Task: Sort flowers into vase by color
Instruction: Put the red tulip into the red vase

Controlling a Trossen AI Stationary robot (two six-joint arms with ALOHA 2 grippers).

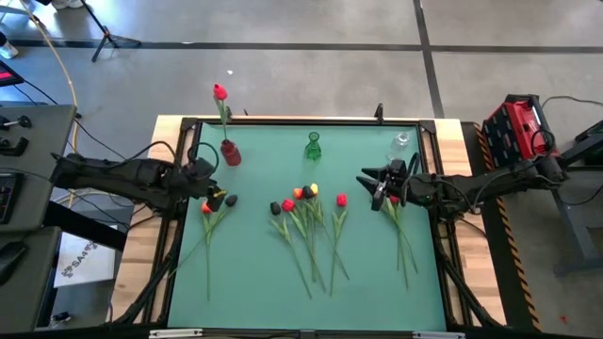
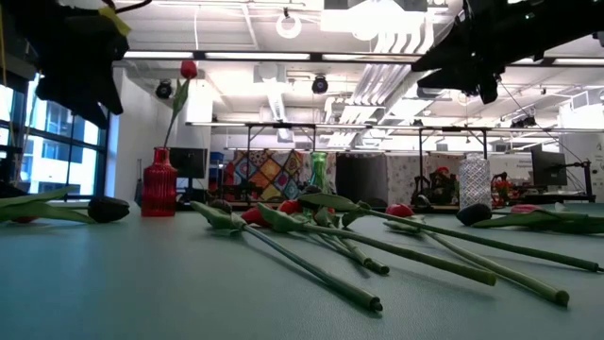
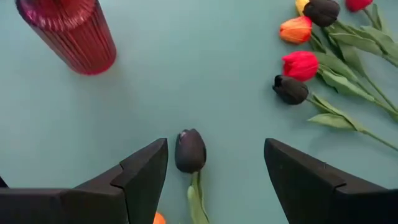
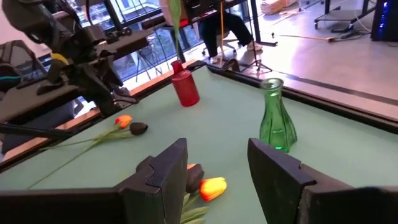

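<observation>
Right, the black tulip point(image 3: 189, 150) lies on the green mat near the red vase point(image 3: 69, 32), bud just ahead of and between my left gripper point(image 3: 214, 171) fingers, stem running back beneath the wrist. Fingers spread wide, holding nothing. My right gripper point(image 4: 217, 163) hovers farther off beside the middle bunch, also parted and empty.

No readable text, label or number on anything here.

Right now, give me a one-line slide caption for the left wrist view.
Open left end effector hovers over a black tulip on the green table, with a red vase beyond.
</observation>
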